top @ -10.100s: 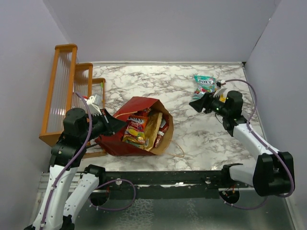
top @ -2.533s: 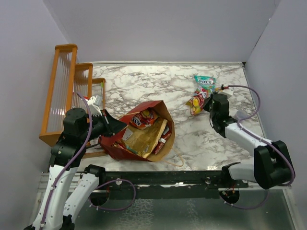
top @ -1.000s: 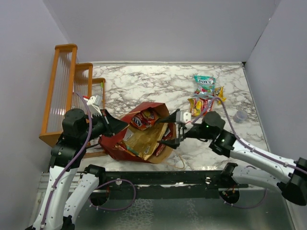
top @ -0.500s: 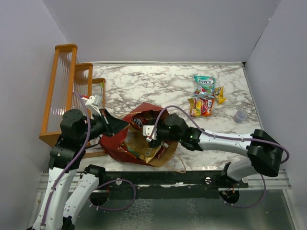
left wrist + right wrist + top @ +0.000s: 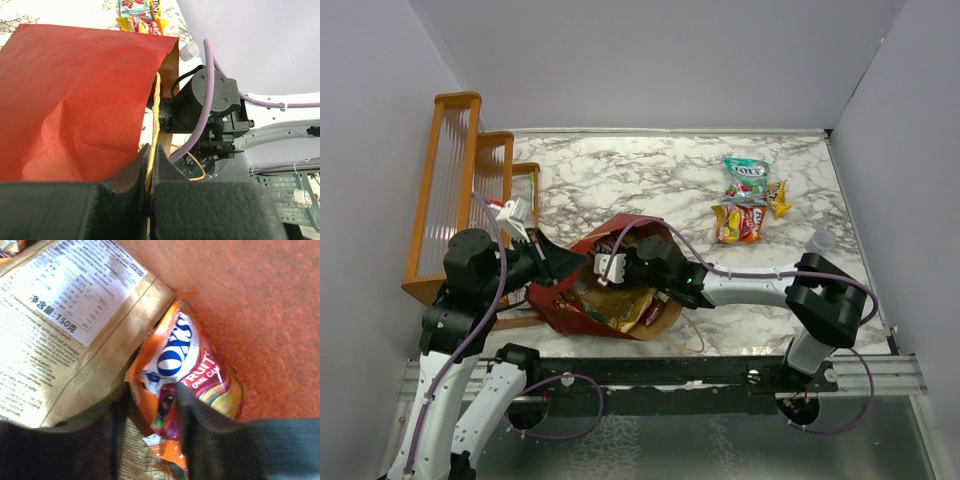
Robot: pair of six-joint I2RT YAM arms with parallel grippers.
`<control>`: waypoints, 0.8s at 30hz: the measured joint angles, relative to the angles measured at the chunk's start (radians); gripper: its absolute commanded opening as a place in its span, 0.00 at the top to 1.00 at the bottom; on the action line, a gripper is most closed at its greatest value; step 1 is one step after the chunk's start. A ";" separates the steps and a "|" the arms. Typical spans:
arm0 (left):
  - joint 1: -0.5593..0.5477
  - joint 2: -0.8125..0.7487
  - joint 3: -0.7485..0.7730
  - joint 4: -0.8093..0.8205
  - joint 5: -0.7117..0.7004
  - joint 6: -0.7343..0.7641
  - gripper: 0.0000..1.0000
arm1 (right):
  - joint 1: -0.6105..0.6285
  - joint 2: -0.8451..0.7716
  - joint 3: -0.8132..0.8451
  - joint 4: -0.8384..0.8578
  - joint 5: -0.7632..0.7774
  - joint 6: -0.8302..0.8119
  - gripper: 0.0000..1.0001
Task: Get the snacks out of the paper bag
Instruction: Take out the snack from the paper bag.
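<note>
You've got snacks (image 5: pixel 745 200) out upper right; left claw (image 5: pixel 151 152) clamps the paper bag (image 5: pixel 75 100), right claw (image 5: pixel 152 395) straddles an orange packet (image 5: pixel 192 355) inside, grip unclear.

Count: one paper bag (image 5: pixel 552 303) with at least four packets visible inside (including one brown kraft pouch (image 5: pixel 60 335), one orange fruit-candy packet (image 5: pixel 192 362)), on the bench (image 5: pixel 620 175) one teal-white pouch (image 5: pixel 747 172) plus two red-yellow packs (image 5: pixel 740 222), one orange rack (image 5: pixel 445 190), one small clear cup (image 5: pixel 817 240).

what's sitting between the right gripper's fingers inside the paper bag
An orange candy packet: the right wrist view shows the right gripper straddling its lower end, beside a brown kraft pouch, inside the paper bag.
</note>
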 measured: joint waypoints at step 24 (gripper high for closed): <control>0.000 -0.016 0.000 -0.032 -0.036 -0.003 1.00 | 0.008 -0.436 -0.179 -0.008 -0.235 0.169 0.99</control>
